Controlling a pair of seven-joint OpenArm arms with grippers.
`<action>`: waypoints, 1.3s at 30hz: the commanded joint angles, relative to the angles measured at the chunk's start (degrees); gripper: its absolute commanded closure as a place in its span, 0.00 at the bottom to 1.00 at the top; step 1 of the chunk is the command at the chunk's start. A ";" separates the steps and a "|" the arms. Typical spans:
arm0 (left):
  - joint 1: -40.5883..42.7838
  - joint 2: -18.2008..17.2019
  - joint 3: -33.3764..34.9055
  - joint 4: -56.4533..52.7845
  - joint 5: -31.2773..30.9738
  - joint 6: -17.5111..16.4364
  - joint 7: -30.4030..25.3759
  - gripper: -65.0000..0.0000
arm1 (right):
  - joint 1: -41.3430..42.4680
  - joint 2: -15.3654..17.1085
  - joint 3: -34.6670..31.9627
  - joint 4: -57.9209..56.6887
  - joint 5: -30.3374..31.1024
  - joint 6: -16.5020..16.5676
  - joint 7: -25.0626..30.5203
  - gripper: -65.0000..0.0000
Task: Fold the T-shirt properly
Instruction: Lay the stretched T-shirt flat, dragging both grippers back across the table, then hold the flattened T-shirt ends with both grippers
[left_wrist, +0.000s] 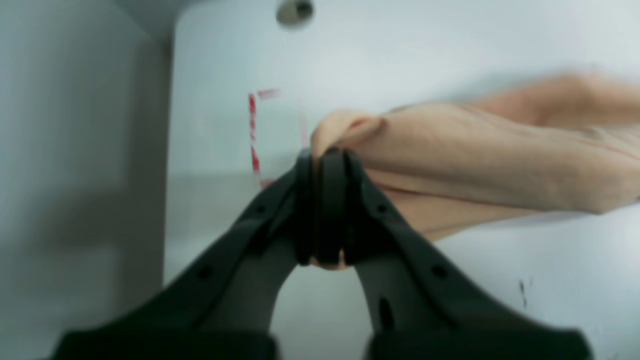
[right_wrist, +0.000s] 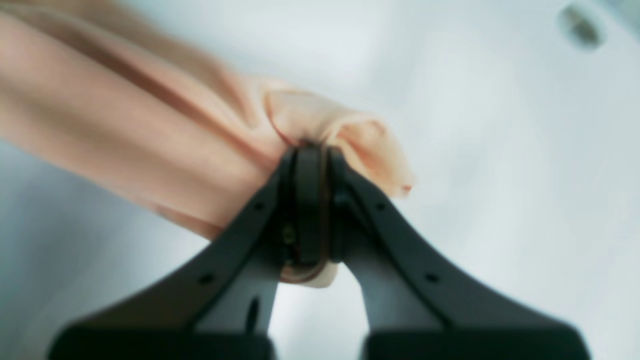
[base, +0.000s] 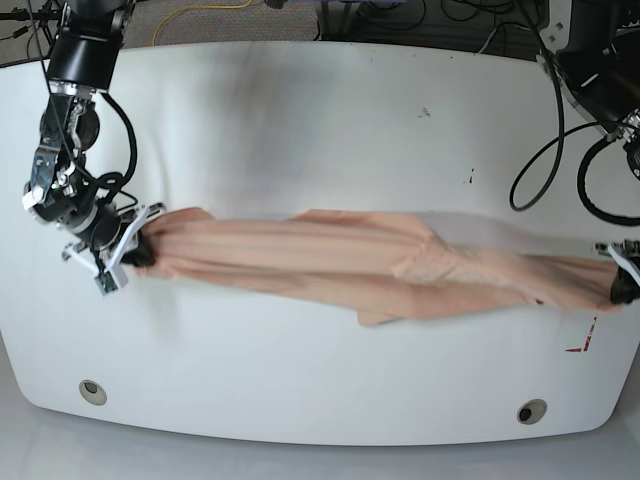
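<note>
The peach T-shirt (base: 380, 265) is stretched into a long band across the white table (base: 320, 130), from left to right in the base view. My right gripper (base: 140, 248) is shut on its left end, where bunched cloth (right_wrist: 320, 125) pokes out past the black fingers (right_wrist: 307, 200). At the table's right edge my left gripper (base: 618, 288) is shut on the other end; a fold of fabric (left_wrist: 345, 127) bulges above its closed fingers (left_wrist: 330, 200). The T-shirt (left_wrist: 500, 160) runs off to the right in the left wrist view, and the T-shirt (right_wrist: 125, 135) runs to the upper left in the right wrist view.
Red tape marks (base: 580, 345) lie near the table's right front corner, also seen as red corner marks (left_wrist: 254, 135) beyond the left gripper. Two round holes (base: 92, 390) (base: 531, 411) sit along the table's front edge. Black cables (base: 560, 150) hang at the back right.
</note>
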 joint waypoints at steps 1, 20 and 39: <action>3.10 -1.08 -1.09 1.91 0.02 -0.08 -1.06 1.00 | -3.91 -0.99 2.17 2.36 -0.53 -0.08 1.10 1.00; 23.40 -1.17 -5.13 1.74 0.37 -0.08 -5.89 1.00 | -19.29 -6.71 2.34 4.21 -0.62 -0.43 1.36 1.00; 25.51 -1.17 -5.31 1.74 0.37 -0.08 -5.98 1.00 | -22.46 -7.85 2.25 4.12 -0.62 -0.61 1.36 1.00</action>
